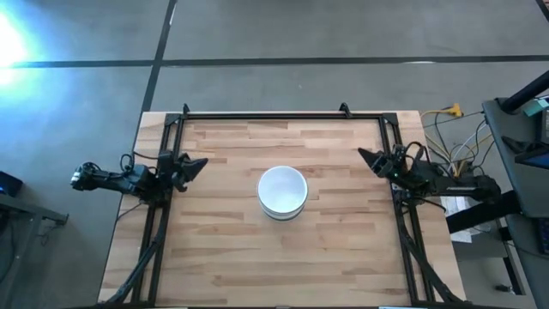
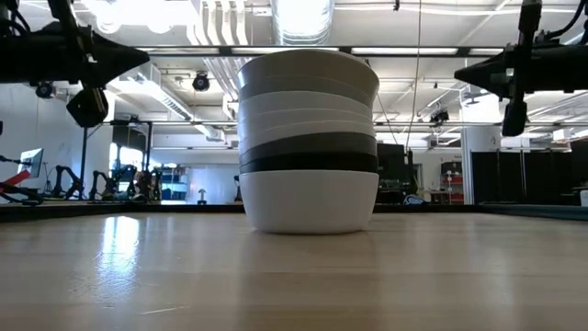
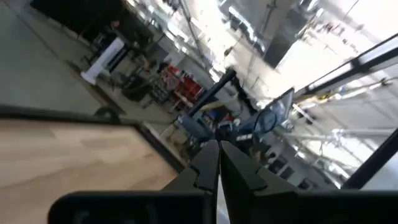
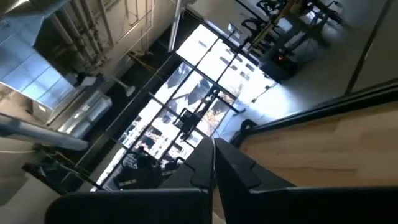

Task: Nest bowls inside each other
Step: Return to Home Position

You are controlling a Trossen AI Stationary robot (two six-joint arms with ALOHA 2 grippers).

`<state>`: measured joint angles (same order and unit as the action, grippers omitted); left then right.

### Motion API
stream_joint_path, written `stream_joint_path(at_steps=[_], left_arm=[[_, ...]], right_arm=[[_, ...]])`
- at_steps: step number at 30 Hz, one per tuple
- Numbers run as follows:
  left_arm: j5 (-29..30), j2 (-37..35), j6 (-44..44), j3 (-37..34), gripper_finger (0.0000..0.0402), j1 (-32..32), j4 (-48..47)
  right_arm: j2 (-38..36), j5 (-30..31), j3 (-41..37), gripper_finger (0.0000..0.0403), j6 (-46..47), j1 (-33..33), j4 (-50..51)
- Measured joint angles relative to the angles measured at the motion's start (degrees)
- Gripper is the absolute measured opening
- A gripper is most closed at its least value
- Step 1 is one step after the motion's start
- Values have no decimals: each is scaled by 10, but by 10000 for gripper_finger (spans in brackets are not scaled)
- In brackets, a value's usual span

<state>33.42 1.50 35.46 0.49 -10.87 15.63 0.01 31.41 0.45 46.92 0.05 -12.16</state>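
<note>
— Bowls (image 1: 282, 190) all nested?
— Working outward: left gripper (image 1: 196, 163) is pinched closed on nothing, at nine o'clock of the stack (image 2: 308, 138). Right gripper (image 1: 371, 157) is clamped empty too, at three o'clock. Both are well apart from it. The stack stands mid-way on the table (image 1: 214, 249). I judge nesting finished; only parking the arms remains.
— All nine inside?
— I can't count them: the rims overlap and the inner ones are hidden.

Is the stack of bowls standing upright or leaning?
Upright: the bowl stack sits flat on the table, rims near level; the left gripper and right gripper wait at the sides, shut.
</note>
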Motion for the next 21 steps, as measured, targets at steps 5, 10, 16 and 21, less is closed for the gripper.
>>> stream_joint_path(at_steps=[5, 10, 16, 21], left_arm=[[-48, 0, 32, 0, 0, 0, -54], [-98, 0, 47, 0, 0, 0, -93], [-129, 11, -21, -1, 0, 0, -119], [-133, 32, -33, -1, 0, 0, -120]], right_arm=[[0, -97, 1, 8, 39, -1, 82], [8, -156, 2, 8, 10, -1, 99], [8, -198, 2, 8, -39, -1, 104], [9, -199, 2, 9, -39, -1, 104]])
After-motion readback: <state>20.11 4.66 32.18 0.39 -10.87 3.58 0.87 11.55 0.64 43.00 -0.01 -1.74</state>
